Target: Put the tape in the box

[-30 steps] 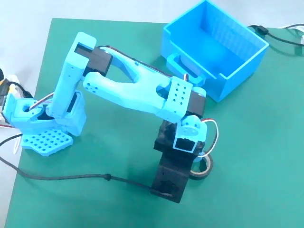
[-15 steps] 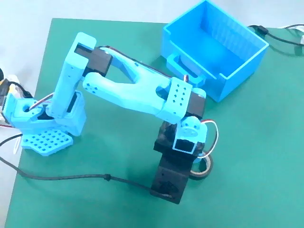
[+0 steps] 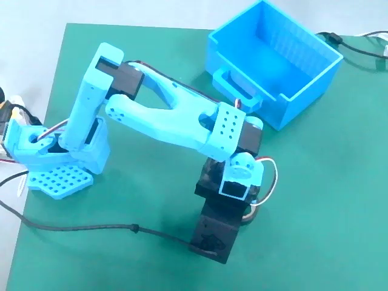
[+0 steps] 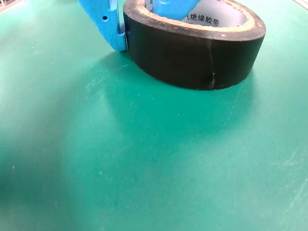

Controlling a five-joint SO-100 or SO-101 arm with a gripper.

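Down on the mat (image 4: 144, 183), the gripper (image 4: 139, 19) pinches the tape (image 4: 192, 53) through its wall, one finger (image 4: 108, 24) outside, ready for lifting to the box (image 3: 303, 91).

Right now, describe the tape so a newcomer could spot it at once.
Start from the green mat, then find the light-blue arm's gripper pointing down at it. In the wrist view the tape lies flat there, one finger outside its wall, one inside. It is a small black roll with a whitish printed core, unlike the big blue box.
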